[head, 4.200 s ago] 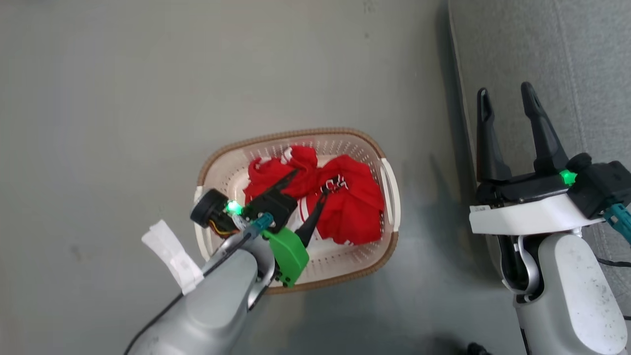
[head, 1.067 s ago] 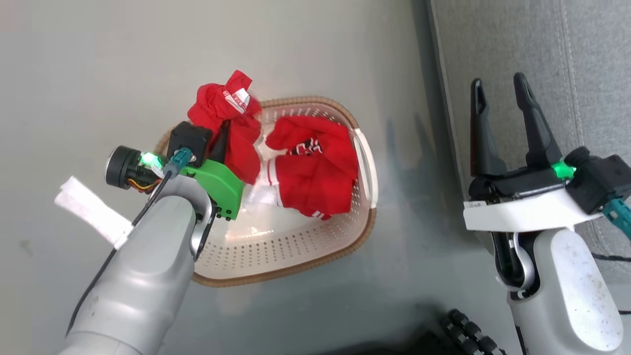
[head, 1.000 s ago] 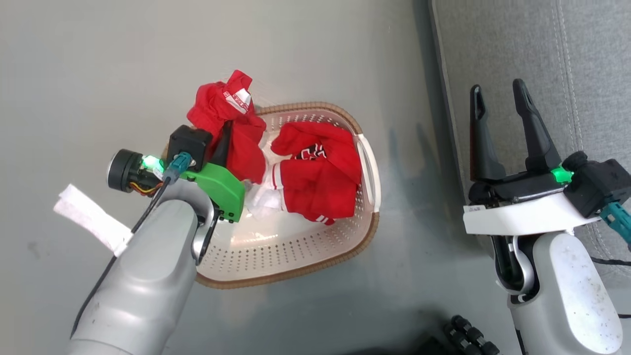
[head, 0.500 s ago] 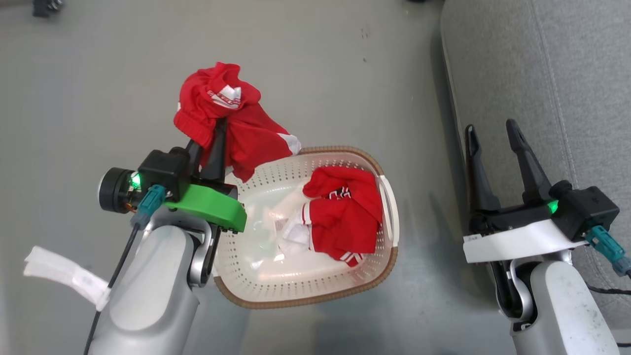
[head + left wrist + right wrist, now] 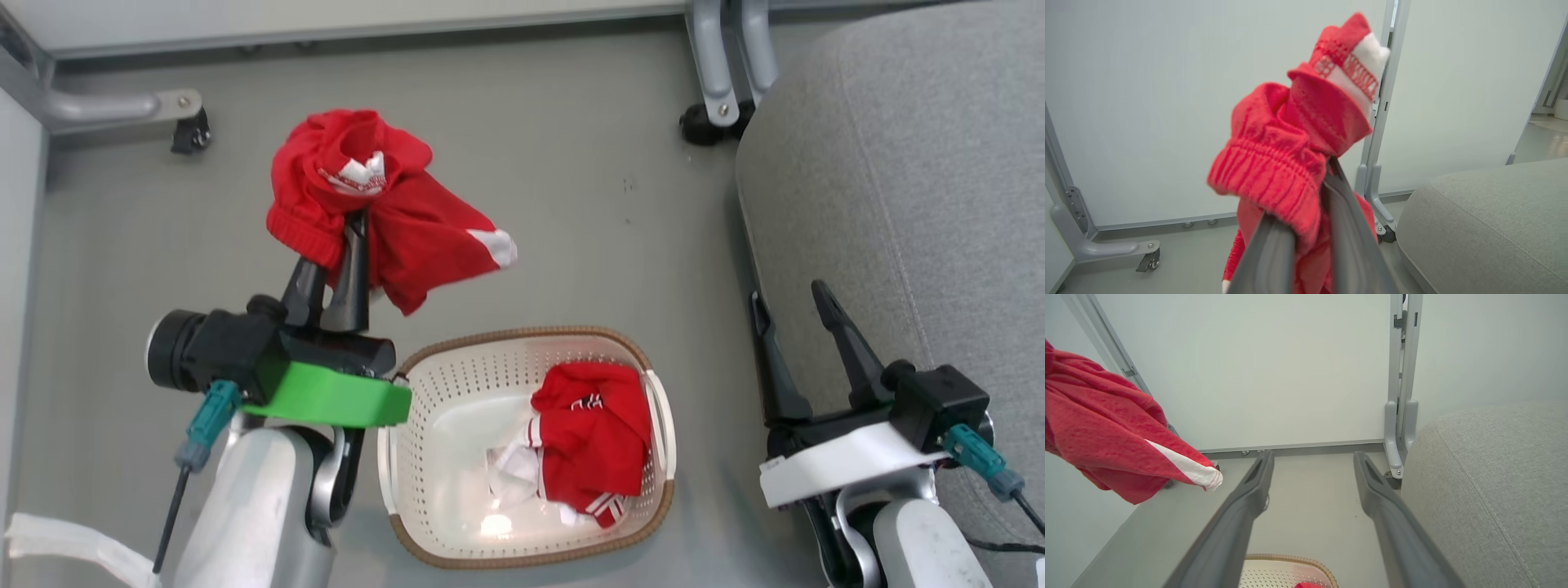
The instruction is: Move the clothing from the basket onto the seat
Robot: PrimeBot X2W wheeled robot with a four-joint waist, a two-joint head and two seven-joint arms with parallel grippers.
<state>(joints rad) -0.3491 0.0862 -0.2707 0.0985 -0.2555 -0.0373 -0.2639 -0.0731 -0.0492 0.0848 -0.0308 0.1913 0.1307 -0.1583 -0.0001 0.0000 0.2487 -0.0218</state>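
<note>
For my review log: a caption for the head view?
Left gripper holds one red garment aloft; second garment lies in the basket; right gripper open beside the seat.

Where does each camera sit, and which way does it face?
Head view: from the head, down at floor, basket and seat; left gripper shut on a red garment, right gripper open.
Left wrist view: from that wrist, along its fingers into the garment, white panel behind.
Right wrist view: from that wrist, between its open fingers toward the panel.
Both wrist views share garment, seat, panel.

Soft knitted red clothing (image 5: pixel 384 204), perforated glossy plastic basket (image 5: pixel 424 408), matt woven grey seat (image 5: pixel 914 180).
</note>
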